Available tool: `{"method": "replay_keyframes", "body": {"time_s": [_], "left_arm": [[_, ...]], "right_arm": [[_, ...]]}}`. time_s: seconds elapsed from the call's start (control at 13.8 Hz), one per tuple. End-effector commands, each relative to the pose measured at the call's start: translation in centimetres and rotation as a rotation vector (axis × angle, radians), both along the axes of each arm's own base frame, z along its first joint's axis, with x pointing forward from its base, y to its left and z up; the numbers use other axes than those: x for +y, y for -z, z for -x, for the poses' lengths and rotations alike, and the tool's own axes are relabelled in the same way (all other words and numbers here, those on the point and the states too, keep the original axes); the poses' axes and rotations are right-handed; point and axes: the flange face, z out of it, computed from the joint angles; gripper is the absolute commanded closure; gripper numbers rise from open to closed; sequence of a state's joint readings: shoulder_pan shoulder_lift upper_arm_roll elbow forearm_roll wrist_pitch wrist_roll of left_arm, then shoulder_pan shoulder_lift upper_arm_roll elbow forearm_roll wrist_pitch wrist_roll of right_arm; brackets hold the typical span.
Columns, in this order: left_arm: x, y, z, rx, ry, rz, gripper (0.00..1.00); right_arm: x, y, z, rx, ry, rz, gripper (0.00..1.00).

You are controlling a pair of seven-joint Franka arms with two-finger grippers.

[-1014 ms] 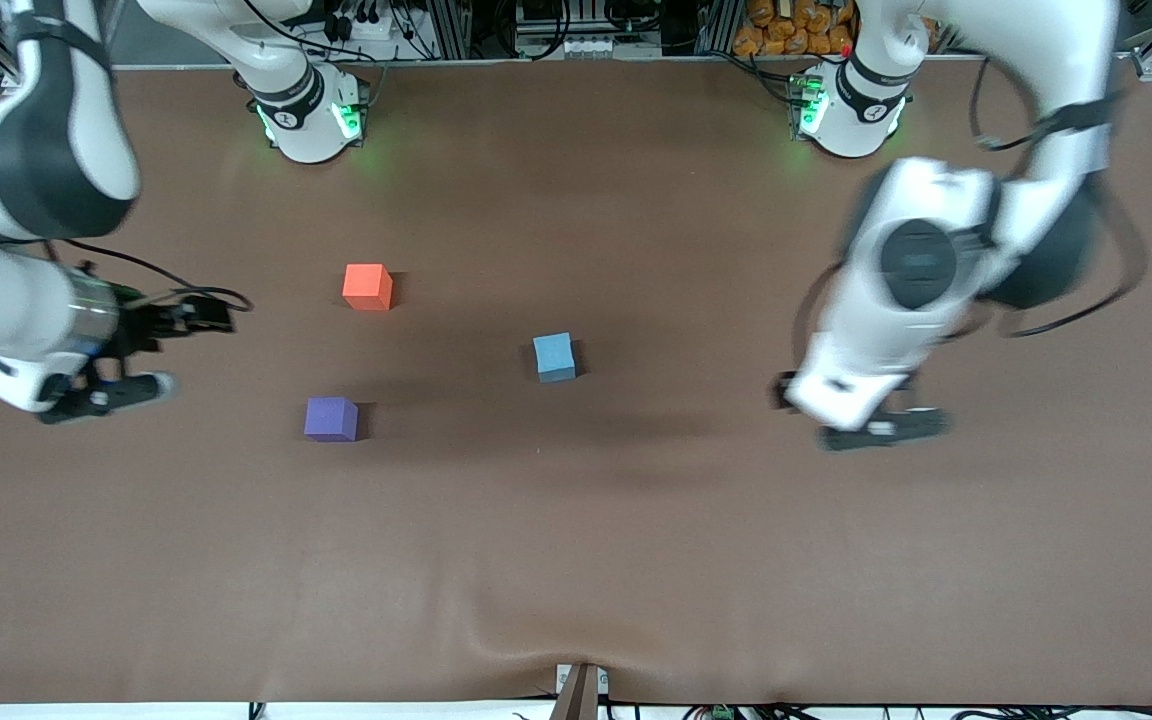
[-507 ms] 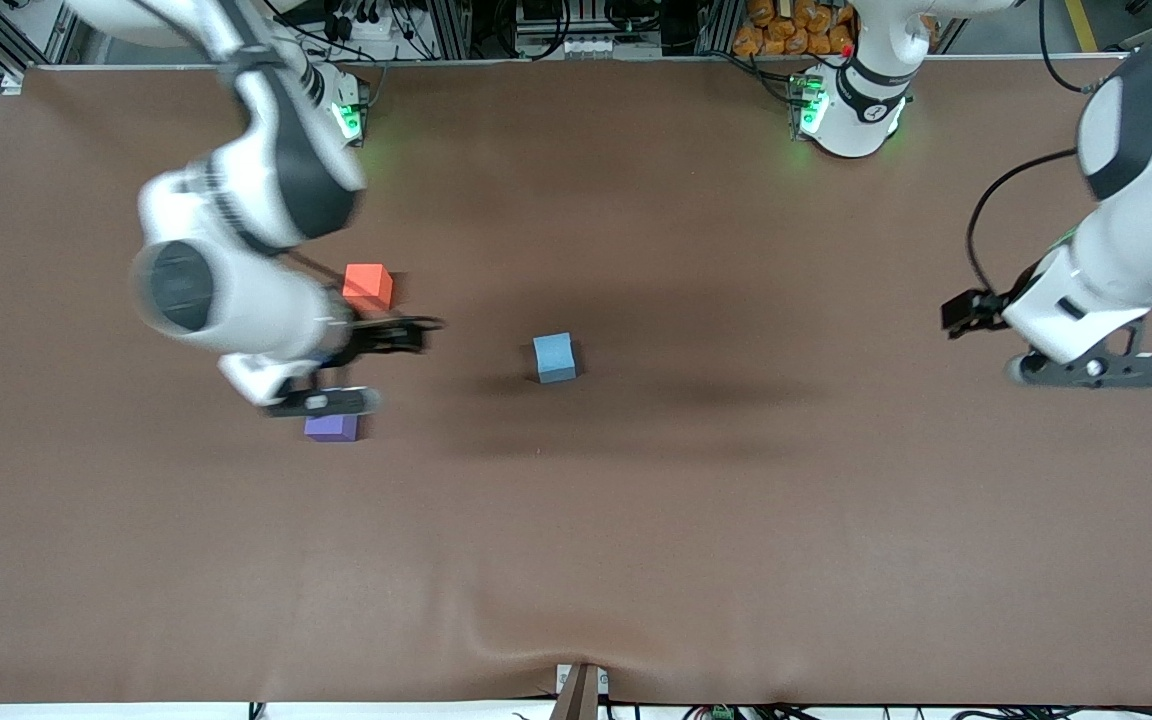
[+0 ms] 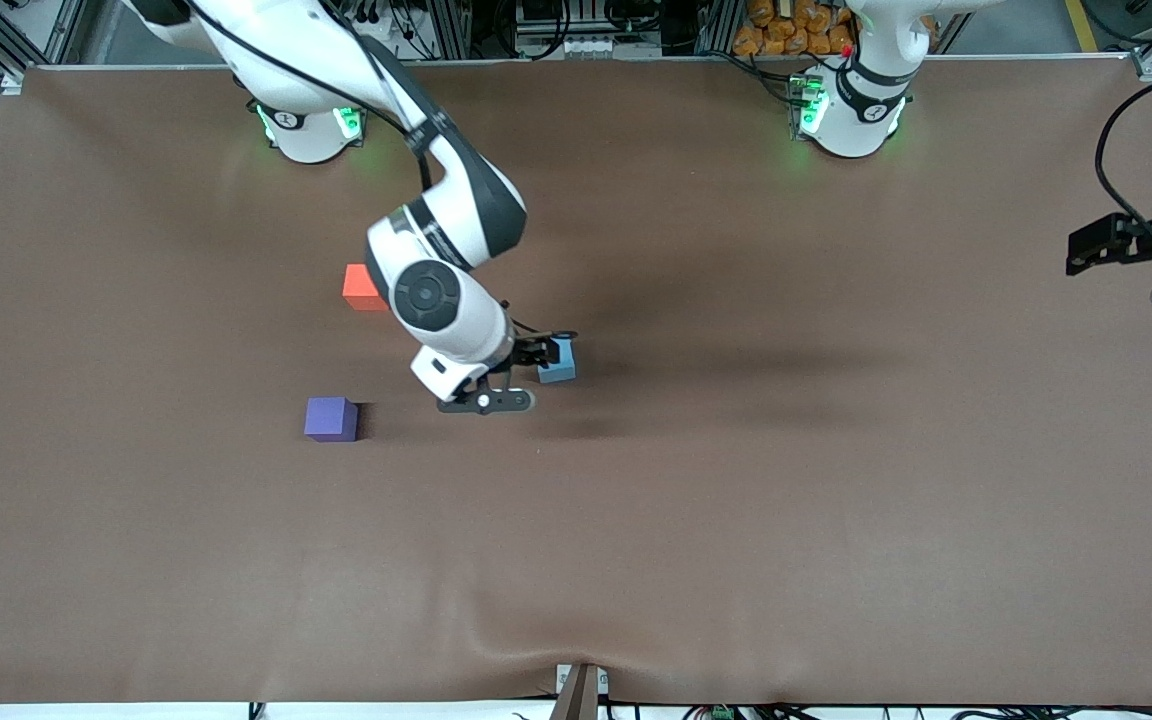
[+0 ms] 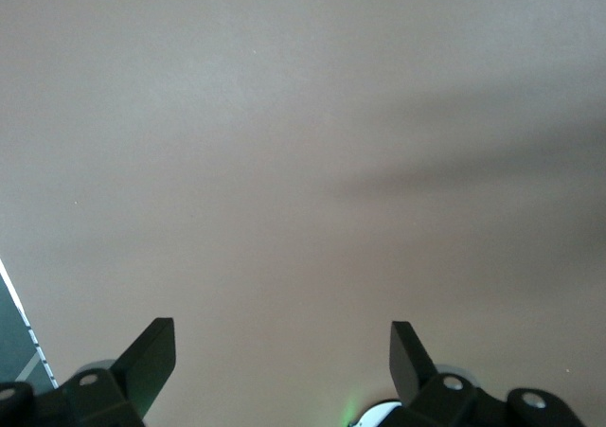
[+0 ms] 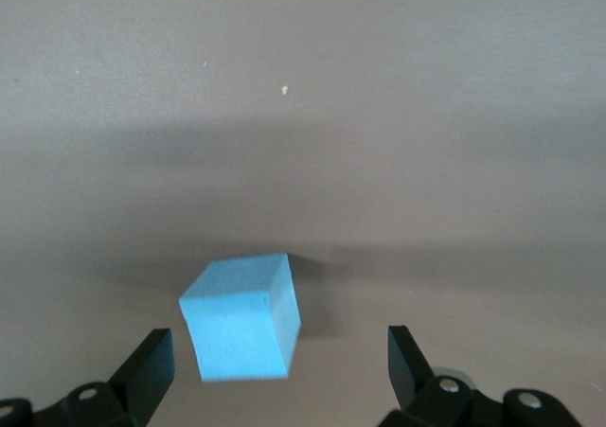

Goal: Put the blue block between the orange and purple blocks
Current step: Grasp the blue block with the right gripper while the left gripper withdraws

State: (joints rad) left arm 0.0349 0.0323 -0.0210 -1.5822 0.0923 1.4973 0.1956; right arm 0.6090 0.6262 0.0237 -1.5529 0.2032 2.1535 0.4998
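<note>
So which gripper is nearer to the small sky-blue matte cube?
Right. The right gripper hangs open just above the small sky-blue matte cube; the left gripper, also open, waits at the left arm's end of the table.

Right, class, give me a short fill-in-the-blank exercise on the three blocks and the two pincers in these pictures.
1. The right pincer hangs open over the ____ block.
2. The orange block lies ____ from the front camera than the purple block.
3. The left pincer waits open over bare table at the ____ arm's end.

Missing words: blue; farther; left
</note>
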Motion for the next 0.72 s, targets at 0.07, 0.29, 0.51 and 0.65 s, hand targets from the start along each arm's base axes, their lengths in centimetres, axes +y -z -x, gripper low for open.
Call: {"method": "replay_keyframes", "body": {"time_s": [0.07, 0.29, 0.51, 0.65], "left_arm": [[-5.7, -2.5, 2.9, -0.026, -0.004, -0.005, 0.00], [-5.7, -5.3, 3.0, -0.080, -0.007, 0.023, 0.00], [-5.5, -6.7, 3.7, -0.079, -0.013, 0.035, 0.00], [-5.9, -6.6, 3.7, -0.074, -0.016, 0.062, 0.00]], "right_arm": [[1.9, 1.1, 0.7, -0.053, -0.043, 0.039, 0.00], [3.6, 2.7, 2.3, -0.044, -0.052, 0.055, 0.00], [4.5, 3.7, 3.7, -0.040, -0.072, 0.077, 0.00], [4.8, 4.1, 4.1, -0.041, -0.077, 0.090, 0.00]]}}
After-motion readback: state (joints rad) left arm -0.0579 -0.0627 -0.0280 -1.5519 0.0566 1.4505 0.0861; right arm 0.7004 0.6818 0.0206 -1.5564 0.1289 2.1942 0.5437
